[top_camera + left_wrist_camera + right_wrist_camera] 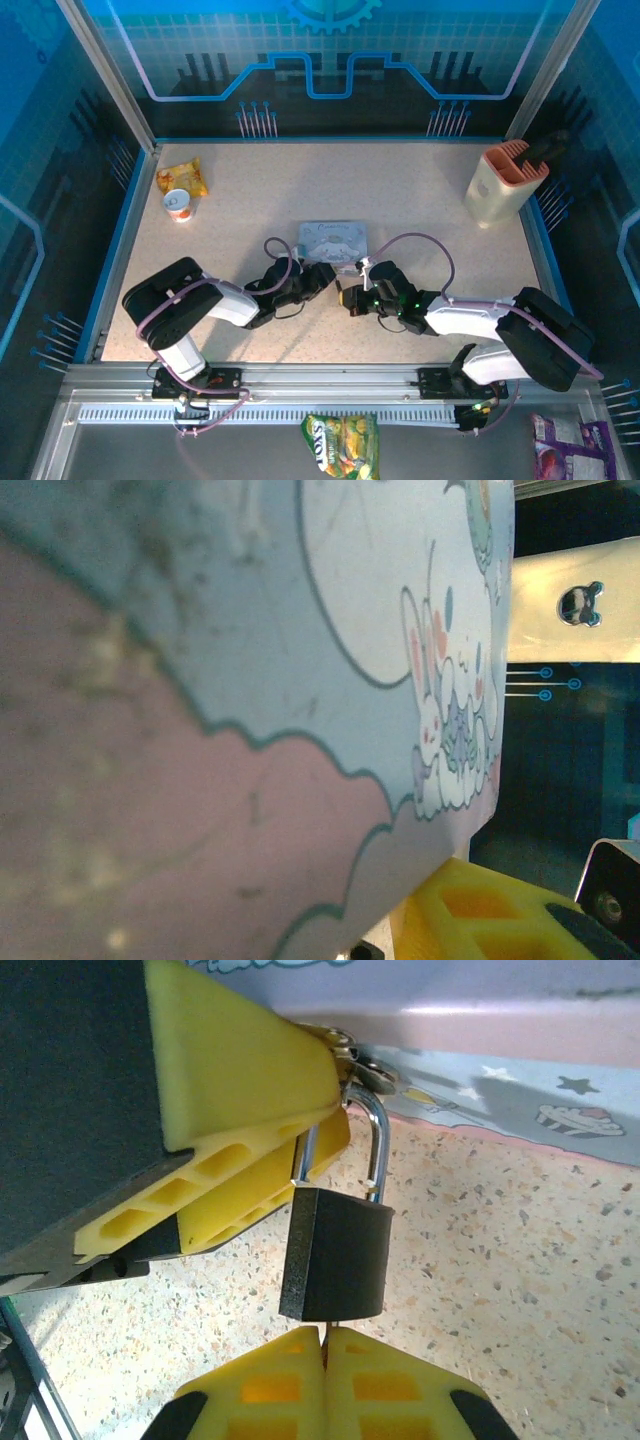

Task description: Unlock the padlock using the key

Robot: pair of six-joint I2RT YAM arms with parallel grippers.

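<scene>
A: From above, your left gripper (322,278) and right gripper (347,296) meet tip to tip at the lower edge of the tin (335,238), centre frame. The lock is too small to make out there.

B: Your left wrist camera sits hard against the tin's printed lid, with one yellow finger (470,912) at lower right. You cannot tell from it whether that hand is spread or closed.

A: The right wrist view gives you more. The padlock (335,1255) hangs mid-frame, its shackle (378,1155) hooked through the tin's clasp (352,1060) near the top. The left hand's fingers (240,1070) lie close together at upper left, against the shackle. I cannot tell whether they nip it or the clasp.

B: At the bottom edge, your right gripper's fingers (270,1390) are pressed together on the key (324,1332), a thin sliver running up to the padlock's underside. I judge it entered and already turned.

A: Watch any further turn. The pinch on so thin a key is slight. Roll the wrist off the keyway's line and the key may slip in the pads or bend.

B: The padlock also hangs loose on its shackle. If your left hand does not brace it, the body may swing with any further twist and drag the key out.
</scene>
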